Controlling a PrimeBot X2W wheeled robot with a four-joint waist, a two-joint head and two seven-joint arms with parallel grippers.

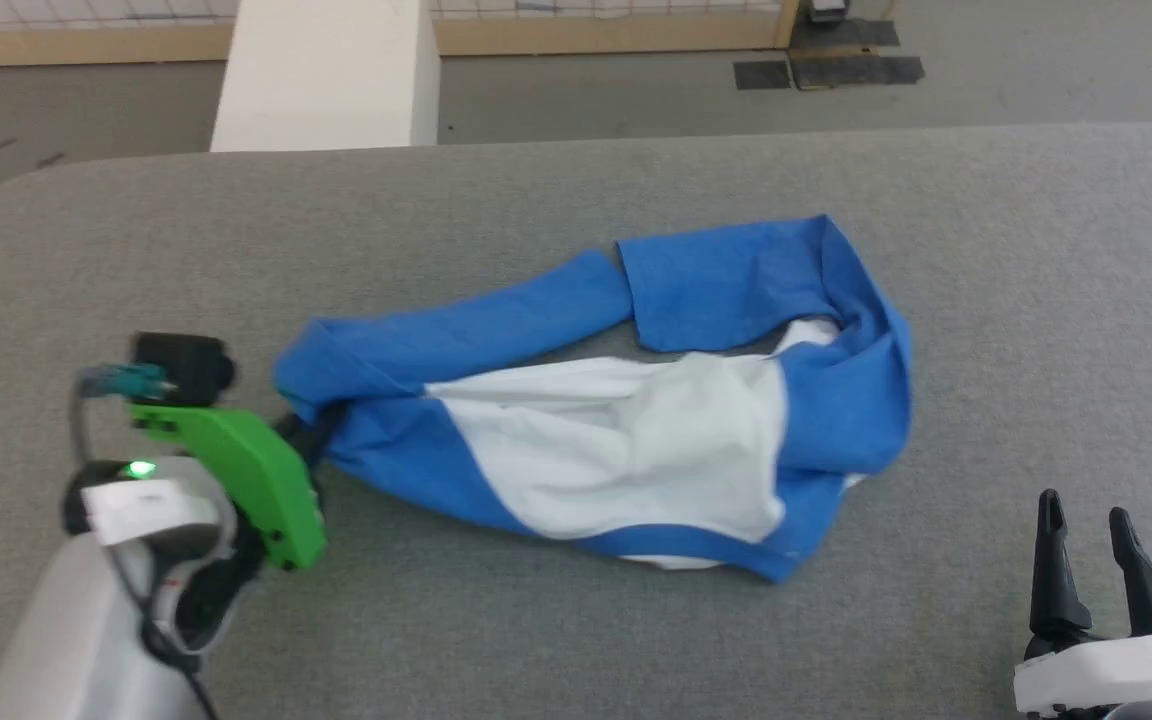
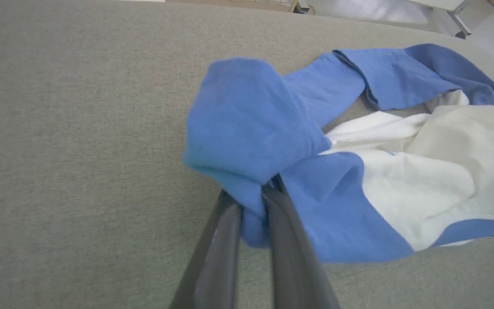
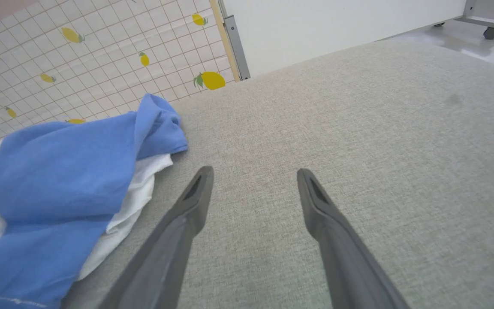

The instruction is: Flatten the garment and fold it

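I see the garment [image 1: 626,440] as a white body framed by bright blue sleeves, with a blue band along its near edge. The table [image 1: 576,190] is covered in pale grey cloth with a fine woven fleck. My left gripper [image 2: 253,206] has dark grey fingers. Its wrist carries a vivid green bracket [image 1: 246,470], a black block [image 1: 181,365] and a small glowing green light [image 1: 141,468]. My right gripper [image 1: 1085,508] has black fingers above a white housing. Beyond the table, the floor [image 1: 1036,70] is dull grey, the pillar [image 1: 331,75] is cream-white and the skirting [image 1: 86,45] is light wood. In the right wrist view, a wall sheet [image 3: 79,56] has a thin grid on white, dotted with yellow lemons and green leaves.
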